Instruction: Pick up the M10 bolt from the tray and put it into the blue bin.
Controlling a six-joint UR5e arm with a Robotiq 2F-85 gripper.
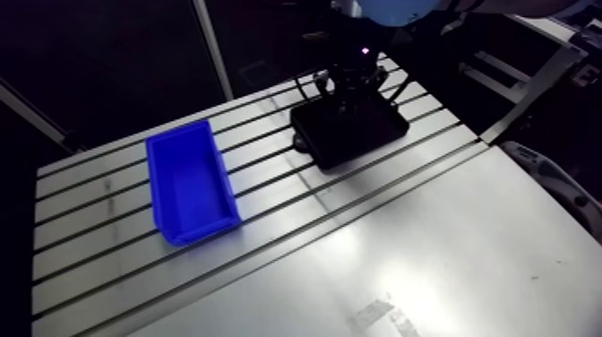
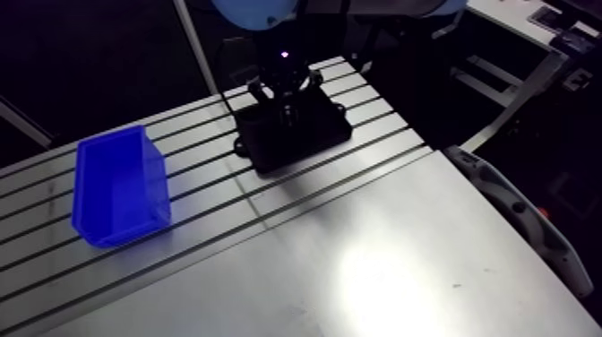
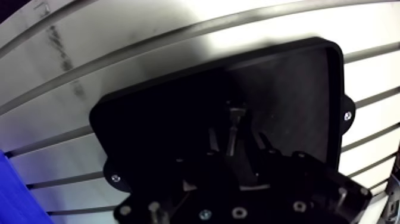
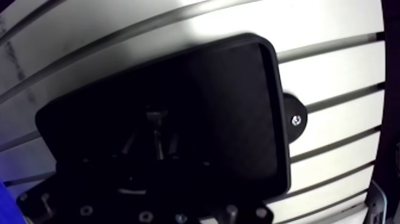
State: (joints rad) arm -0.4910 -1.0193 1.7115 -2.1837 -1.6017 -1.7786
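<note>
A black tray (image 3: 297, 89) lies on the slotted table, and a small metal bolt (image 3: 236, 114) rests on its floor. My gripper (image 3: 235, 142) is low inside the tray, its two dark fingers straddling the bolt's shaft with a small gap on each side, so it is open. In the arm view the gripper (image 1: 354, 97) reaches straight down onto the tray (image 1: 358, 139). The blue bin (image 1: 188, 184) stands empty to the tray's left, a few slots away.
The tray has screw tabs (image 3: 347, 115) at its sides. Smooth metal sheet (image 1: 430, 260) covers the near half of the table. A grey rail (image 1: 537, 90) and a white curved part (image 1: 555, 184) border the table on the right.
</note>
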